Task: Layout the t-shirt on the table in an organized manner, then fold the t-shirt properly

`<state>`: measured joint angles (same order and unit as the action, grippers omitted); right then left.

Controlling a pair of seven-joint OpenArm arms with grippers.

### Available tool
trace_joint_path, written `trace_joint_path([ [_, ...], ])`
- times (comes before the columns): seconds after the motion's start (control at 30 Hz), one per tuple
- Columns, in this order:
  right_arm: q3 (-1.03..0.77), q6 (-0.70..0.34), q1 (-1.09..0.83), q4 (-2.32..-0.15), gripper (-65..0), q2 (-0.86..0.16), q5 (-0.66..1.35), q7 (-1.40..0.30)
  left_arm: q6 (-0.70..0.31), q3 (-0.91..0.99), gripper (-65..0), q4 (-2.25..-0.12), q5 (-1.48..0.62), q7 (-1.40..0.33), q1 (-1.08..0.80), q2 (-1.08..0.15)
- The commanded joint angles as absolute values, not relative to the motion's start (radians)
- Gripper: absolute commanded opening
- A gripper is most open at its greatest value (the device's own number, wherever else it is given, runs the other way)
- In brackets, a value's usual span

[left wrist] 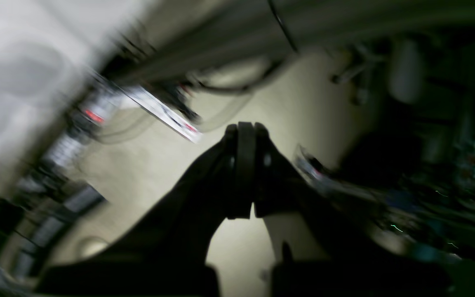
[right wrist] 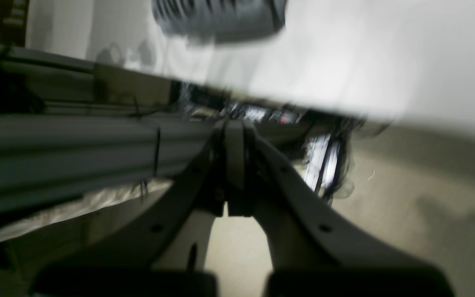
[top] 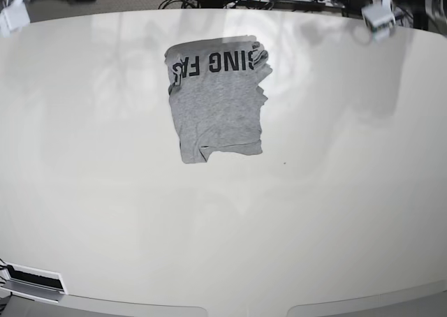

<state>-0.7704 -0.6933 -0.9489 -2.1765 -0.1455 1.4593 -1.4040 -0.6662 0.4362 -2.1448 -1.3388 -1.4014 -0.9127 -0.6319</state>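
**On the tabletop, a shirt folded but not yet neat**

Toward the far middle of the tabletop lies the t-shirt, bunched into a rough rectangle with black lettering along its far edge and ragged layers on one side. Both arms show only partly in the base view, at the top corners.

To finish well, I would judge the loose side layers need squaring and the near hem flattening — pinch only the top layer at a corner and drag slowly so the stack does not slide.

The left gripper has its jaws clenched together, grasping nothing. The right gripper matches — jaws pressed tight, empty. Both wrist views are blurred, looking past the table edge toward floor and cables.
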Motion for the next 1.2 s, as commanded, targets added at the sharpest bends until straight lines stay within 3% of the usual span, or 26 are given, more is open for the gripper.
trace_joint_path([
  [0.0, -0.778, -0.698, -0.986, -2.160, -65.0, -0.152, 1.484, -1.396, -0.672, 0.442, -65.0, -2.151, -1.340, -1.396, -0.975, -0.627],
  [0.17, -0.752, -0.698, -1.048, -1.942, -65.0, -0.155, 1.484, -1.396, -0.698, 0.426, -65.0, -2.031, -1.234, -1.392, -1.143, -0.538],
  [0.27, -0.704, -0.698, -1.047, -1.796, -65.0, -0.186, 1.484, -1.396, -0.698, 0.385, -65.0, -1.905, -1.195, -1.332, -1.139, -0.515],
  [0.37, -0.613, -0.698, -1.037, -1.666, -65.0, -0.231, 1.348, -1.396, -0.698, 0.317, -65.0, -1.748, -1.085, -1.187, -1.087, -0.513],
  [0.73, -0.251, -0.698, -0.710, -1.130, -65.0, -0.266, 0.540, -0.701, -0.698, 0.026, -65.0, -1.044, -0.760, -0.801, -0.635, -0.464],
  [0.83, -0.165, -0.698, -0.604, -0.969, -65.0, -0.266, 0.393, -0.539, -0.698, 0.020, -65.0, -0.870, -0.632, -0.645, -0.506, -0.418],
  [0.93, -0.088, -0.667, -0.500, -0.818, -65.0, -0.266, 0.247, -0.334, -0.698, 0.020, -65.0, -0.720, -0.458, -0.384, -0.391, -0.366],
  [0.97, -0.063, -0.620, -0.470, -0.774, -65.0, -0.263, 0.209, -0.266, -0.686, 0.020, -65.0, -0.673, -0.380, -0.278, -0.357, -0.345],
  [1.07, 0.004, -0.474, -0.397, -0.669, -65.0, -0.242, 0.097, -0.108, -0.457, 0.020, -65.0, -0.551, -0.158, 0.023, -0.283, -0.282],
  [1.17, 0.061, -0.387, -0.350, -0.611, -65.0, -0.207, -0.024, -0.032, -0.286, 0.001, -65.0, -0.471, -0.101, 0.139, -0.242, -0.228],
])
